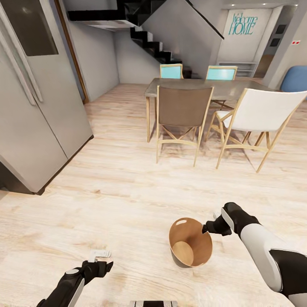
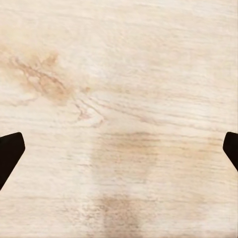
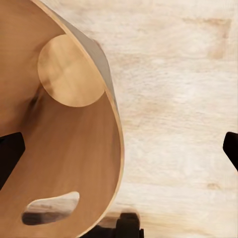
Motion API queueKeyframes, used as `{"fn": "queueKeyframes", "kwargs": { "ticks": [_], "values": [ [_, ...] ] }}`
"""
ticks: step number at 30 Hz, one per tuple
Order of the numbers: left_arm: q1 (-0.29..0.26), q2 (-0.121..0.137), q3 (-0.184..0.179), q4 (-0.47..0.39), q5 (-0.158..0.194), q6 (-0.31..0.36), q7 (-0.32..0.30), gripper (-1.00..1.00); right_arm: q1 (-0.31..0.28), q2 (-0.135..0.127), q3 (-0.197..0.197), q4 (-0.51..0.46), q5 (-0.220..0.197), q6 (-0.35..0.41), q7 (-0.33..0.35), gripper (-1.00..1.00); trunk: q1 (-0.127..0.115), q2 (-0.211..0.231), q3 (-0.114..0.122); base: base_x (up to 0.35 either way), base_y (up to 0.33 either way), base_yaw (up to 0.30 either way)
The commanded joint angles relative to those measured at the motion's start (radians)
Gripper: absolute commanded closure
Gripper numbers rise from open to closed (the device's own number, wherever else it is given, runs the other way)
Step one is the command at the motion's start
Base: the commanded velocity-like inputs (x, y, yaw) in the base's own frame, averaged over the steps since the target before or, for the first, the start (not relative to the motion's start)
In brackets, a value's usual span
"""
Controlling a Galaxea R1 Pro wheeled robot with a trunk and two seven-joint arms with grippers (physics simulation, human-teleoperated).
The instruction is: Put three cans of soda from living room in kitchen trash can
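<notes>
Currently one trash can [image 1: 190,247], lower centre, sits empty on the floor [image 1: 128,192]. My right gripper [image 1: 209,227] and left gripper [image 1: 100,256] are spread, empty.

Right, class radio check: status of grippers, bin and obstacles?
Left gripper open, empty. Right gripper open at trash can rim. Bin empty. Chairs well ahead.

Spread tool [image 2: 119,153] fingertips [image 2: 10,151] over pale wood floor [image 2: 124,74].
</notes>
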Motion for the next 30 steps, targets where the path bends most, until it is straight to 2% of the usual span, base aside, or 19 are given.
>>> {"fn": "queueKeyframes", "kwargs": {
  "ticks": [1,10,24,26,30],
  "values": [
    [0.000,0.000,0.000,0.000,0.000,0.000,0.000,-1.00,0.000,0.000,0.000,0.000,0.000,0.000,0.000,-1.00,0.004,-0.007,-0.005,0.000,0.000,0.000],
    [0.001,0.000,-0.003,-0.008,0.000,-0.002,0.000,-1.00,0.000,0.000,0.000,0.001,0.000,0.000,0.000,-1.00,0.008,-0.014,-0.022,0.000,0.000,0.000],
    [0.000,0.000,-0.001,0.000,-0.002,-0.002,0.000,-1.00,0.007,0.000,0.000,0.000,0.000,-0.001,0.000,-1.00,0.061,-0.112,-0.087,0.000,0.000,0.000],
    [0.000,0.000,-0.001,0.000,-0.002,-0.002,0.000,-1.00,0.007,0.000,0.000,0.000,0.000,-0.001,0.000,-1.00,0.062,-0.113,-0.098,0.000,0.000,0.000],
    [0.000,0.000,0.000,-0.003,0.000,-0.002,0.001,-1.00,0.007,-0.001,0.000,0.000,0.000,-0.001,0.000,-1.00,0.062,-0.113,-0.104,0.000,0.000,0.000]
  ]
}}
